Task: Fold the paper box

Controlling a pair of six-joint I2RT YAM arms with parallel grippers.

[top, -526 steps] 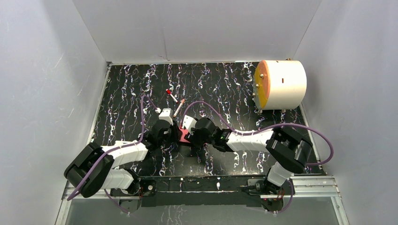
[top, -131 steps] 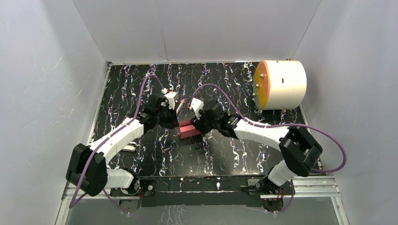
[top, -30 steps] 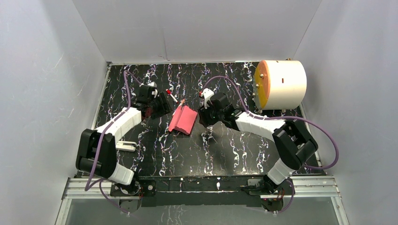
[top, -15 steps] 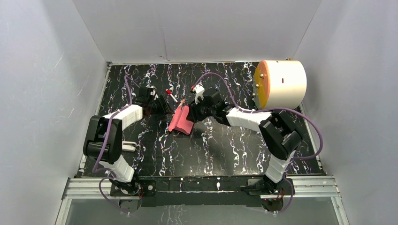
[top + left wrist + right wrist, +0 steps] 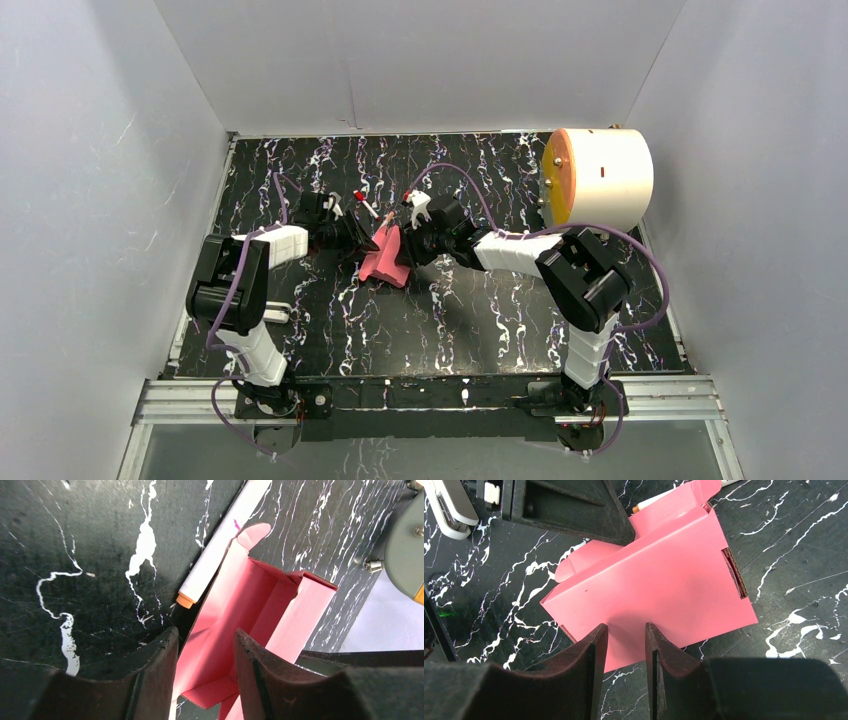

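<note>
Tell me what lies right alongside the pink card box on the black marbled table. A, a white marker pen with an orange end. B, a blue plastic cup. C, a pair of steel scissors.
A: in the left wrist view a white marker pen with an orange end lies along the edge of the pink card box; no scissors or cup appear in any view.

Bright, even overhead light; clear pictures.
White walls (image 5: 420, 60) around the box (image 5: 385, 258) glow softly without glare, while the black table (image 5: 480, 320) under it stays dark. A soft shadow darkens the box's pink face in the right wrist view. Both wrist views are sharp on the box and beside it.
</note>
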